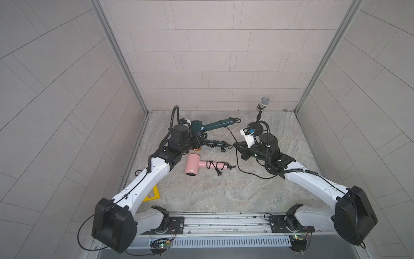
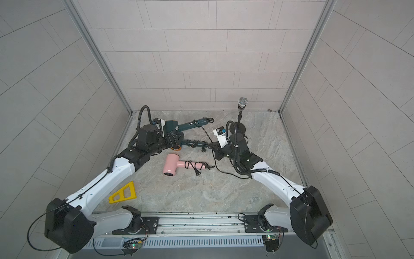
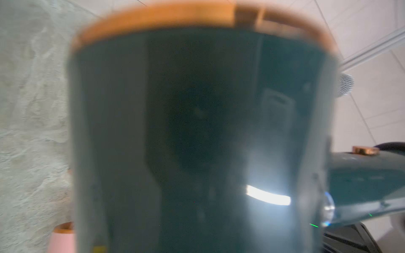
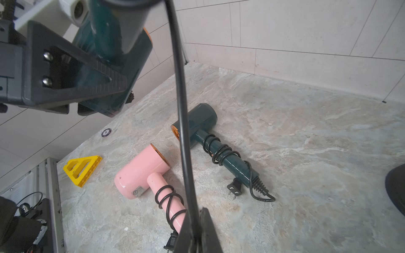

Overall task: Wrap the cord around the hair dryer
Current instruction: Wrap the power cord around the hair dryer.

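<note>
My left gripper (image 1: 198, 135) is shut on the barrel of a dark green hair dryer (image 1: 209, 126), held above the back left of the table. Its handle points right. In the left wrist view the barrel (image 3: 197, 131) fills the picture and hides the jaws. The left gripper's black fingers (image 4: 87, 74) show clamped on the head in the right wrist view. The black cord (image 1: 230, 134) has a turn round the handle near its end, then runs down to my right gripper (image 1: 236, 145), which is shut on the cord (image 4: 182, 109). Slack trails in a loop (image 1: 246, 173) on the table.
A second green dryer (image 4: 219, 153) and a pink dryer (image 1: 195, 167) lie mid-table with cords wound on their handles. A microphone on a stand (image 1: 264, 103) stands at the back right. A yellow triangular piece (image 2: 124, 194) lies front left.
</note>
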Action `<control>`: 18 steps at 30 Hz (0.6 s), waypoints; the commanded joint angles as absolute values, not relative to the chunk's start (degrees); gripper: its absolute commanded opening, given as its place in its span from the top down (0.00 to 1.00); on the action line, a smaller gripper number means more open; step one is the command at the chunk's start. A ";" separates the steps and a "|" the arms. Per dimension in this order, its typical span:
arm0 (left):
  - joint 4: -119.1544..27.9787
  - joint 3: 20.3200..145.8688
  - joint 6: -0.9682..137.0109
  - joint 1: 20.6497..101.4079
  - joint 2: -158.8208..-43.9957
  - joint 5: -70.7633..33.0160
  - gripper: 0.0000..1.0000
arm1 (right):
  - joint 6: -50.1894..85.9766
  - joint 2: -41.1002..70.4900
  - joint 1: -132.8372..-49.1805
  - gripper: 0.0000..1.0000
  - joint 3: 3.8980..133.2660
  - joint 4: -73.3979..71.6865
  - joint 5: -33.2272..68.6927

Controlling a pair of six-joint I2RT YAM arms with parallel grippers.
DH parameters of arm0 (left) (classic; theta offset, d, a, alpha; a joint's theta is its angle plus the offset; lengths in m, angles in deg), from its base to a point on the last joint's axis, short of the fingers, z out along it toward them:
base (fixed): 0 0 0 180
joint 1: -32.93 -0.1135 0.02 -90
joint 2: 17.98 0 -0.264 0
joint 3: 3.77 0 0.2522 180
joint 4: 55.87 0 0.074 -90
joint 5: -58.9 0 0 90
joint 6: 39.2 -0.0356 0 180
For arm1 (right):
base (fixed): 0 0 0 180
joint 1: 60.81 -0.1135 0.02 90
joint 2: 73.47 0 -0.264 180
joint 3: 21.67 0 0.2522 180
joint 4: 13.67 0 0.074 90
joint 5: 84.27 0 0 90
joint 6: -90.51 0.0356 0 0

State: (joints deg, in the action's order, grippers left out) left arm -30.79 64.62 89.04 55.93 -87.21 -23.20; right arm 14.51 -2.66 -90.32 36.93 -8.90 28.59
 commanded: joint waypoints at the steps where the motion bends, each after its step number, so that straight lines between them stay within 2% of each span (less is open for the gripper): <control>1: -26.85 68.15 86.79 58.09 -86.96 -44.03 1.00 | 13.52 -2.78 -93.19 1.00 39.14 -1.00 19.12; 6: -17.10 71.64 79.50 63.34 -88.77 -60.48 1.00 | 6.36 0.34 -97.93 0.99 51.64 17.98 10.03; 10: -13.62 73.23 75.54 65.49 -90.44 -67.79 1.00 | 2.76 6.04 -99.90 0.98 63.25 34.26 7.78; 14: -9.55 75.64 70.75 66.68 -92.90 -70.49 1.00 | -1.75 10.20 -100.44 0.99 72.83 45.55 7.27; 18: -3.94 79.16 63.20 67.59 -95.72 -67.50 1.00 | -9.91 13.21 -100.45 0.99 80.57 54.19 5.71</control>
State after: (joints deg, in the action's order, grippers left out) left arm -11.01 76.47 70.64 68.09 -93.72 -60.05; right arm -1.69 13.23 -100.16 75.29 41.24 8.52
